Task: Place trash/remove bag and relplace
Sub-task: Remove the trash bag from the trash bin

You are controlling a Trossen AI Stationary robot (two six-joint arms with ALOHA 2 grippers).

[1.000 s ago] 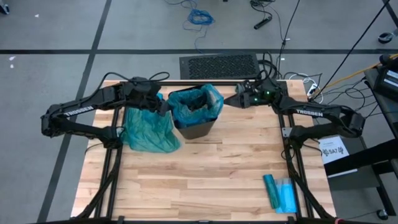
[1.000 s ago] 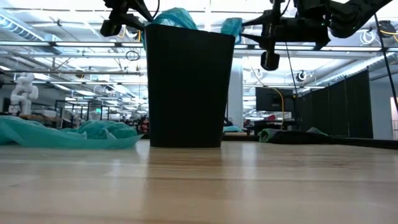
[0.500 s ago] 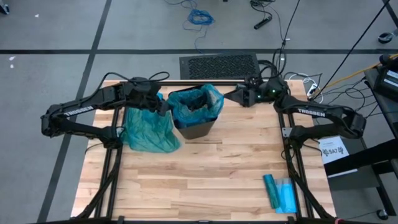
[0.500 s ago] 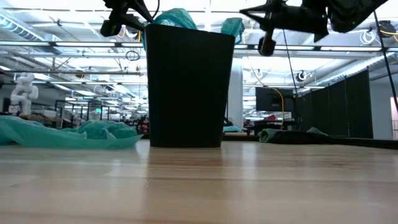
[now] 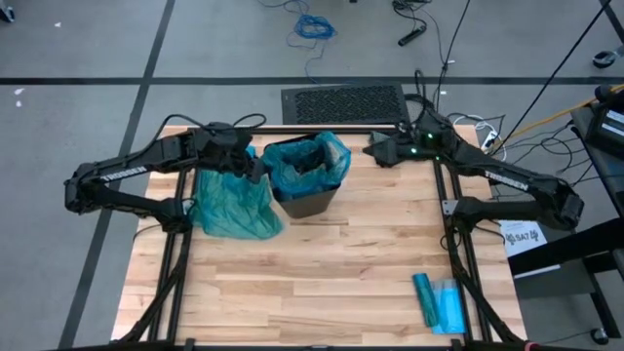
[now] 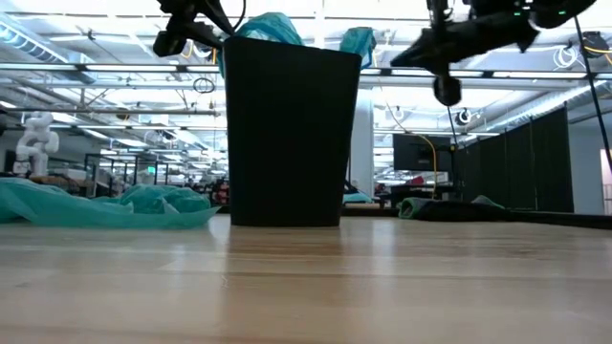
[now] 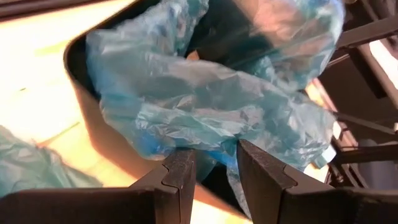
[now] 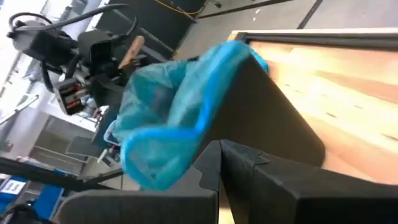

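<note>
Landmark: black bin [image 5: 310, 195], upright on the wooden table [image 5: 322, 273] near the far edge, lined with a blue-green bag [image 5: 310, 161] whose rim stands up above the bin's mouth.

Left of the bin: a second, crumpled blue-green bag [image 5: 232, 203] lying on the table, just beside the bin wall; seen in the low view as a flat heap [image 6: 105, 205].

At the bin's left rim: left gripper [image 5: 255, 168], raised to rim height. Fingers [image 7: 180, 177] parted by a narrow gap, with a fold of the liner bag [image 7: 205, 106] lying at and between the tips. Firm clamping of the plastic cannot be confirmed.

Inside the bin: dark interior visible past the liner in the high view; trash wads cannot be made out there, and no paper wads made out on the table either.

Right of the bin: right gripper [image 5: 373, 149], raised above rim height, apart from the liner's right rim. Fingers [image 8: 239, 165] pressed together, nothing between them.

Well to the right of the bin, toward the table's near right corner: a flat blue packet [image 5: 439, 302] lying on the wood.
</note>
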